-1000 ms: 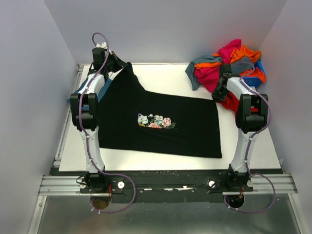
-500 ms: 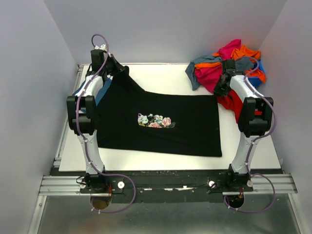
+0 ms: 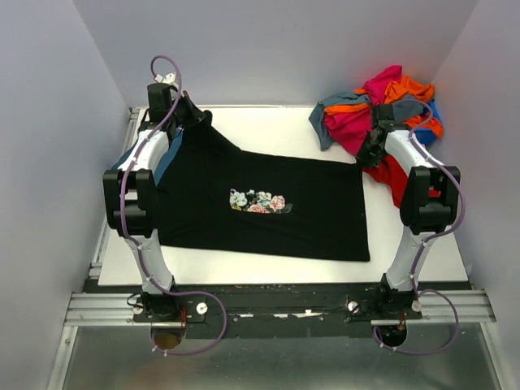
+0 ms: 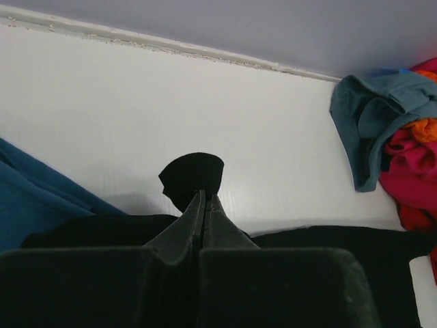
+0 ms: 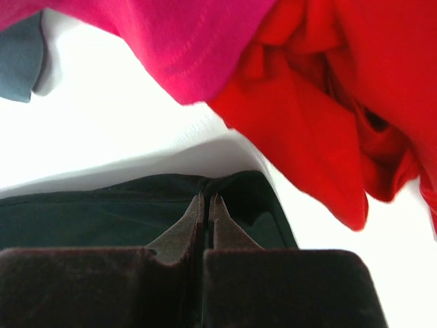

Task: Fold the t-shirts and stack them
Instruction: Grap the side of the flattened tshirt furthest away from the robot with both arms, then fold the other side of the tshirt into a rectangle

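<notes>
Pincers (image 4: 205,197) (image 5: 206,199), two, tight on one black t-shirt (image 3: 313,219)

One spread shirt (image 3: 268,203) in the middle of the surface (image 3: 268,126), the pile (image 3: 370,110) at the far right
The spread shirt has its far corners held up off the surface, its far-left corner drawn toward the back; the left claw (image 4: 205,205) sits at that corner, the right claw (image 5: 206,205) at the far-right corner, just beside the pile; another shirt (image 3: 168,158) lies partly under the spread shirt's left edge, near the surface's left side
</notes>
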{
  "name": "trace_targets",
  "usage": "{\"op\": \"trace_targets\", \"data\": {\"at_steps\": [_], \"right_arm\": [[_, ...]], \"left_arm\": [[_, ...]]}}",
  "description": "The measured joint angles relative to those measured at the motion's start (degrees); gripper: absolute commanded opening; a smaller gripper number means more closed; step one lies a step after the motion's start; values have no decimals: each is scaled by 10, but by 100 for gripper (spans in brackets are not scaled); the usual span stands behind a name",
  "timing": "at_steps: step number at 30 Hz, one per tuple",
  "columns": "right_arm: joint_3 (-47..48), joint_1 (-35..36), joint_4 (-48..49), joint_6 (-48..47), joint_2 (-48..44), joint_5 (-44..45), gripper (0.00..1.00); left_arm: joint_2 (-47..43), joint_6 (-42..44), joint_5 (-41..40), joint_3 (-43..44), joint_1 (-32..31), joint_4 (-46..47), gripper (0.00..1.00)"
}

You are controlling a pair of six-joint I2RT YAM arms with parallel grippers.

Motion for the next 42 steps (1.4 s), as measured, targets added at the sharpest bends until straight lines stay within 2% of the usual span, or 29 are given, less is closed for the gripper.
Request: {"op": "trace_targets", "data": {"at_steps": [11, 27, 42], "right_arm": [[-82, 0, 0, 9, -88, 1, 1], [-214, 0, 10, 37, -212, 14, 1], [-297, 0, 43, 56, -246, 6, 1]], "left_arm": [[-89, 25, -39, -107, -21, -1, 0], [-309, 28, -152, -269, -35, -15, 0], [-465, -5, -254, -386, -36, -78, 0]]}}
